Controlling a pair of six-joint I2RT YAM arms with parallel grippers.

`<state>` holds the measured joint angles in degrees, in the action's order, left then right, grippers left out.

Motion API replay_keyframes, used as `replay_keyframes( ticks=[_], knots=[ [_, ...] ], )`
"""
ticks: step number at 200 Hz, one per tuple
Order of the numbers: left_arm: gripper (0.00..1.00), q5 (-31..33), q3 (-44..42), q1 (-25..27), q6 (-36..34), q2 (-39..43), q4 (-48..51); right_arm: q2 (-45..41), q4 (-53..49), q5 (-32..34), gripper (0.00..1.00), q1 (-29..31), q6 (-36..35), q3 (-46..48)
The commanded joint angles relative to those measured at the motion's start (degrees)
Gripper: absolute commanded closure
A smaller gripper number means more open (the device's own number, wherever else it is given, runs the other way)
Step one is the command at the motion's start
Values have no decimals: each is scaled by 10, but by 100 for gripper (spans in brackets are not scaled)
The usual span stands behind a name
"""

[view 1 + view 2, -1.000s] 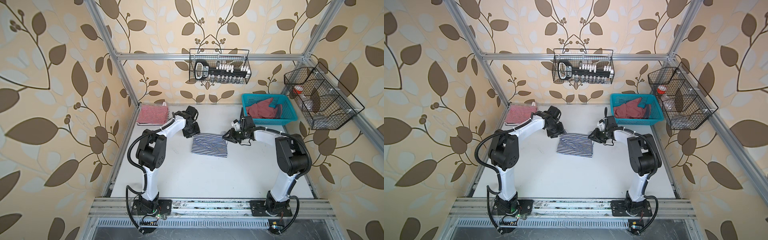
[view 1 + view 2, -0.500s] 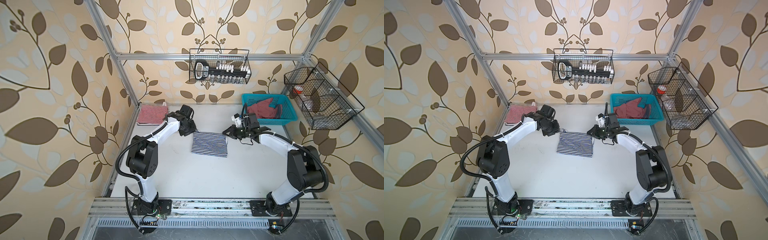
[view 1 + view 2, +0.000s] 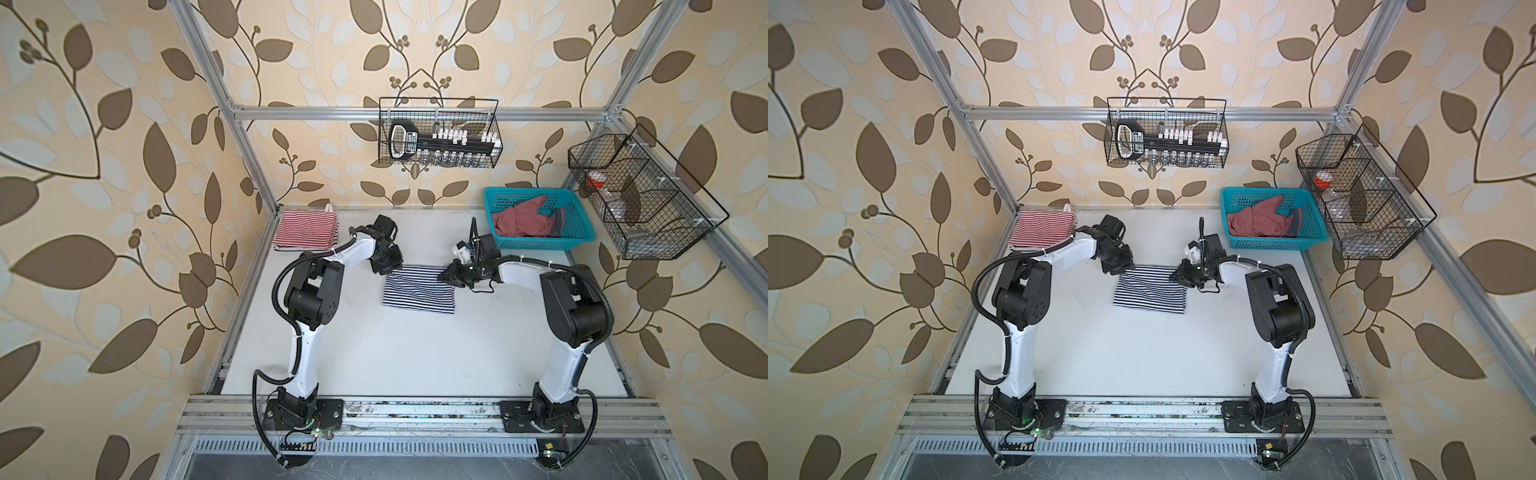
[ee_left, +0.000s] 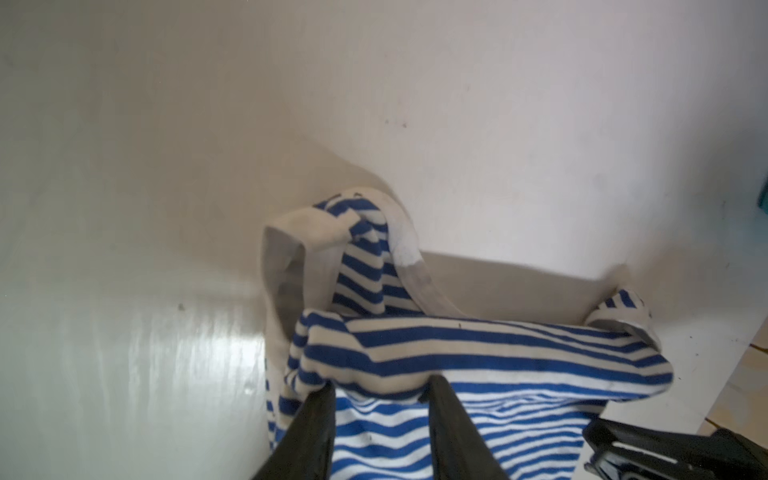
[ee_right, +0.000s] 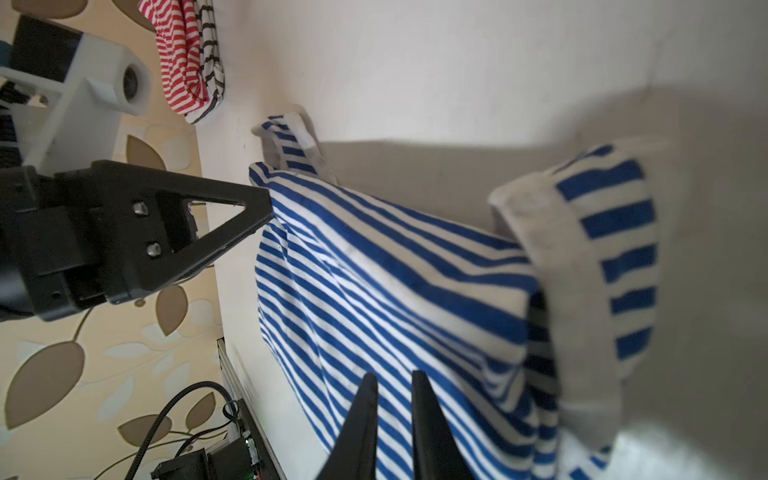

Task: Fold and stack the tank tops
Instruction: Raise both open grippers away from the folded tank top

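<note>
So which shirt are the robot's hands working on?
The navy-striped tank top: left hand and right hand are part open at its far edge. The red-striped one lies folded in a corner; the dusty red one sits in the basket.

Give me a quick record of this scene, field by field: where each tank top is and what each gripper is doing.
navy top: middle of the table, partly folded, far edge lifted
red striped top: folded, back left corner of the table
dusty red top: crumpled in the basket, back right
left gripper: part open at the navy top's far left corner
right gripper: slightly open at the navy top's far right corner
not yet folded: dusty red top
</note>
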<state>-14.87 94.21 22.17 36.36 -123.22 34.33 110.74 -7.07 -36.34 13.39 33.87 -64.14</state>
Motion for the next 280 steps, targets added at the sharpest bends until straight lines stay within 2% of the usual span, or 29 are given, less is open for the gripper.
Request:
replay_keyframes(
  ticks=[1,26,58,91,116,134,158,191,280],
  knots=[
    [57,-17,22,-10,-7,-10,5,23,19,-12,81,-11,6,-6],
    [52,-24,19,-14,-7,-6,7,29,22,-20,80,-19,3,-5],
    [45,-19,18,-14,-24,47,9,-6,16,-24,77,-20,-4,-4],
    [40,41,10,-14,-84,121,59,-79,-29,-6,69,-18,-37,6],
    [36,85,-43,-14,-119,176,74,-131,-61,12,63,-19,-65,28],
    [32,95,-88,-14,-131,194,76,-155,-79,19,60,-21,-83,43],
    [32,70,-143,-14,-130,192,47,-169,-97,28,59,-25,-103,63],
    [31,20,-198,-13,-107,179,-40,-164,-91,23,57,-29,-114,92],
    [28,-31,-232,-12,-63,94,-144,-83,-41,25,55,-37,-105,117]
  ],
)
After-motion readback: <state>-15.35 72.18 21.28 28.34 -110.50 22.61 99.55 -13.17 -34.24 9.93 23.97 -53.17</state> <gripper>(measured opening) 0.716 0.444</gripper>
